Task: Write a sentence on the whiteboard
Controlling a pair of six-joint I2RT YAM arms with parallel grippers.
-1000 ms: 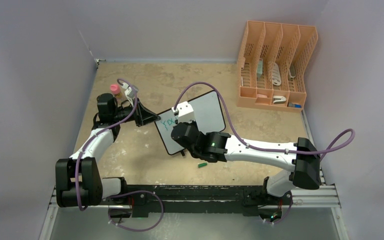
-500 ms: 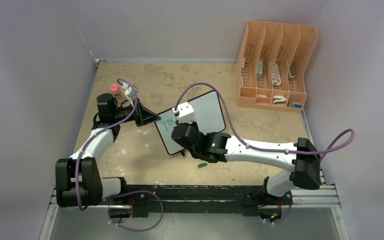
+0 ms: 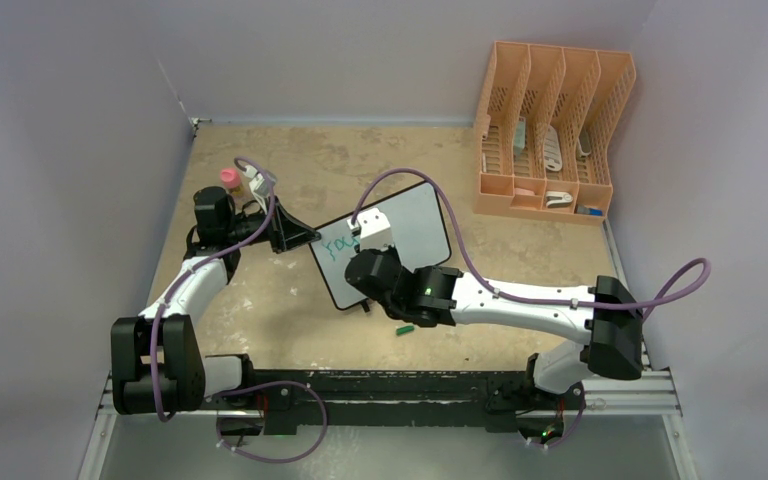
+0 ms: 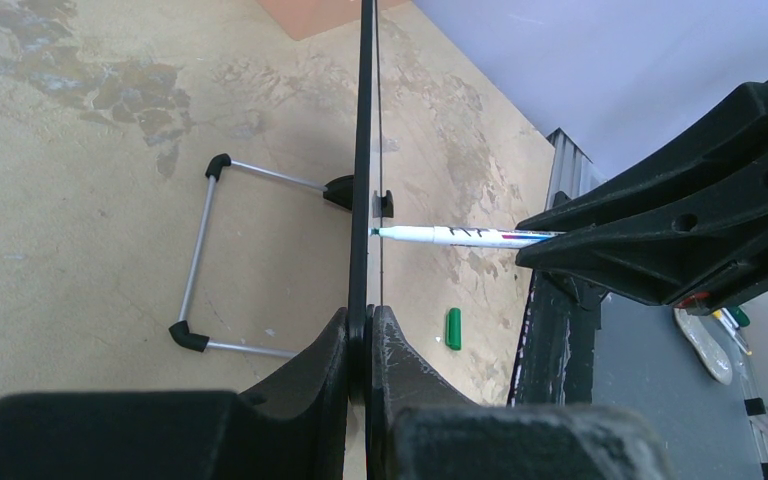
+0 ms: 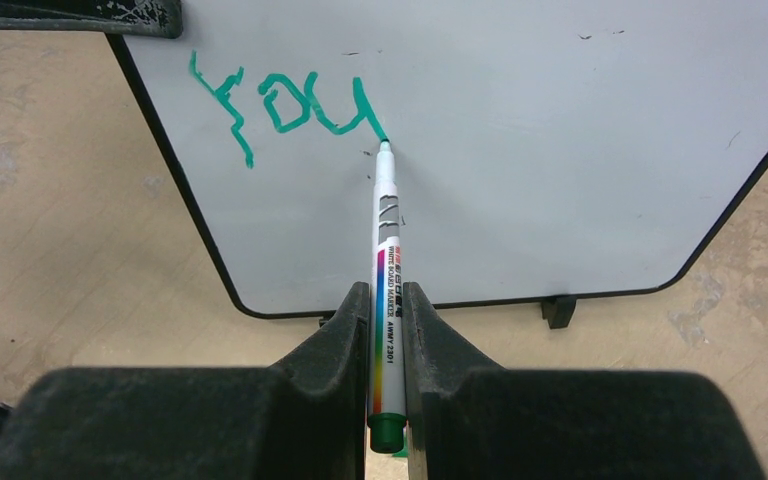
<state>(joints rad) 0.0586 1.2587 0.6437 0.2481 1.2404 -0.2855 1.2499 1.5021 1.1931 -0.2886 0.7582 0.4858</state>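
Holding the marker point(image 5: 388, 230) tip in light, even contact with the board point(image 5: 560, 150) is being called for by the stroke in hand, judged to be the next letter of the first word. The tip should be drawn slowly, so that the line is not being broken and the board is not being pushed back on its stand point(image 4: 195, 260). The marker is being clamped between the closed fingers of the right gripper point(image 5: 388, 300). Its tip is touching the board right at the end of the green lettering point(image 5: 290, 105), which is reading roughly "fou". The board is being pinched by its edge near the lettering in the closed left gripper point(image 4: 368, 320). It is standing about midway between the left and right edges of the desk point(image 3: 260, 300). Most of the sentence is being judged as not yet written.
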